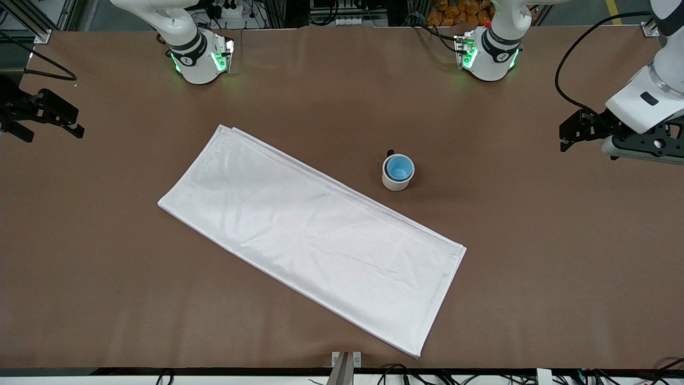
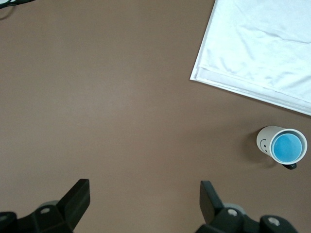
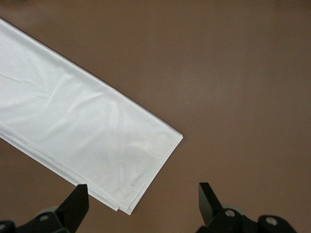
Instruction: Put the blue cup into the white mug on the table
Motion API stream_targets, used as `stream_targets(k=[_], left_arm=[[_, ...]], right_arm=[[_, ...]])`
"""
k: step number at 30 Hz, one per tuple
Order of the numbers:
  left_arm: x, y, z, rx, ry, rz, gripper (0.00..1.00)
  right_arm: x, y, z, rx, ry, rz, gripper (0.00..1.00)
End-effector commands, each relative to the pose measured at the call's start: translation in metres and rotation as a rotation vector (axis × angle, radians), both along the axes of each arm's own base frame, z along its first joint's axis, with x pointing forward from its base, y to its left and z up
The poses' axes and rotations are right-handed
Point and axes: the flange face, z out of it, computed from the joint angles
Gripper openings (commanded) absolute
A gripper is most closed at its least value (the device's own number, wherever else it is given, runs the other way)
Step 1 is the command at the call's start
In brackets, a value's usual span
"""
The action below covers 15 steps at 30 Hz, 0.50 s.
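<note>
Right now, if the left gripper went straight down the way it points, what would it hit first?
Most likely only the bare brown matte table. The open left gripper looks down on empty tabletop; the small white mug holding the bright-blue plastic cup sits off to one side of that line, though depth is uncertain.

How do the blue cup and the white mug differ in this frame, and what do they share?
The blue cup is bright blue, while the white mug is white outside. The cup is narrower and sits inside the mug, which stands directly on the table. The mug has a dark handle; no handle shows on the cup. Both are round, upright, open at the top, and untouched by either gripper.
</note>
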Motion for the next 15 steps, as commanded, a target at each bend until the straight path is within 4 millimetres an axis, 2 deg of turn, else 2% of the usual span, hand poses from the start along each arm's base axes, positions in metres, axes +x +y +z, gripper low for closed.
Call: stream_targets(k=[1, 6, 15], left_arm=[[0.0005, -0.0016, 0.0136, -0.018, 0.003, -0.007, 1.00], [-0.0005, -0.0033, 0.0160, -0.049, 0.001, 0.081, 1.00], [-0.0028, 0.0011, 0.0224, -0.050, -0.010, 0.085, 1.00]], right_arm=[[-0.0055, 0.0026, 0.0035, 0.020, -0.001, 0.011, 1.00], [-0.0056, 0.0026, 0.0027, 0.020, 0.002, 0.011, 1.00], [-0.0046, 0.0043, 0.0003, 0.020, 0.006, 0.014, 1.00]])
